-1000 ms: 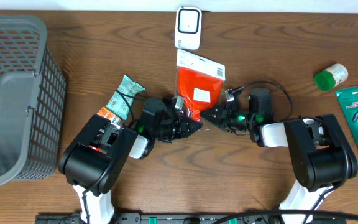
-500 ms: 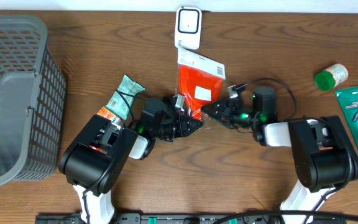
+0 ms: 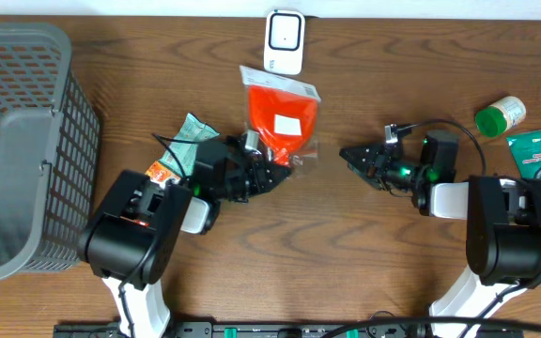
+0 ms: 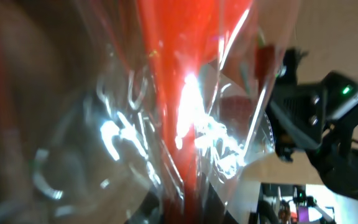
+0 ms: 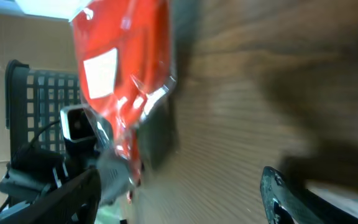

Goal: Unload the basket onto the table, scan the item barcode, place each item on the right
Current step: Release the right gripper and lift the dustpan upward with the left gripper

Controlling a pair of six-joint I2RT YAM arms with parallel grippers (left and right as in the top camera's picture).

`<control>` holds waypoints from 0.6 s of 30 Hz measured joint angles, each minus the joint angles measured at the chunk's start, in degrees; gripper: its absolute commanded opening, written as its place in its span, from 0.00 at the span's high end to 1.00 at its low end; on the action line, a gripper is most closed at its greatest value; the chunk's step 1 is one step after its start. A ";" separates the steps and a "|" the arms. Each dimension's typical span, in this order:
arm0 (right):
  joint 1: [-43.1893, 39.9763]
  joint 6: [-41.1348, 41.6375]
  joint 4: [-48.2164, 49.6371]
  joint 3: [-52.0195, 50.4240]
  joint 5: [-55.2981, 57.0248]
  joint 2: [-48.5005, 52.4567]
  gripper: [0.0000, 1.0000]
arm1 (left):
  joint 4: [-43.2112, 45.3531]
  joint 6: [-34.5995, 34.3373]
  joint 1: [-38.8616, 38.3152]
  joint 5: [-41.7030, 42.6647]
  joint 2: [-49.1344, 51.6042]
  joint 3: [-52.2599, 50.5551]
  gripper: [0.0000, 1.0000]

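Basket [image 3: 26, 38] far left, probable scanner [image 3: 285, 42] beyond packet [image 3: 280, 122].

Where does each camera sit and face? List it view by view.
Overhead: above the table, looking straight down; left arm and right arm show.
Left wrist: on the left arm, close against the orange packet; right arm beyond.
Right wrist: low, facing across the table at the packet; own fingertip shows.
Shared: all three see the packet.
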 measured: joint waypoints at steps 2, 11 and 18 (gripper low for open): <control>0.00 -1.33 -2.54 0.00 -0.35 0.00 0.18 | 0.00 0.00 1.22 0.20 0.00 0.00 0.93; 0.00 -8.59 -14.05 0.76 -2.34 -1.68 0.16 | -0.02 -0.09 4.46 1.90 0.00 0.13 0.93; 0.00 -12.81 -17.97 1.27 -2.71 -2.12 0.14 | 1.36 -0.04 4.59 4.94 0.02 1.73 0.93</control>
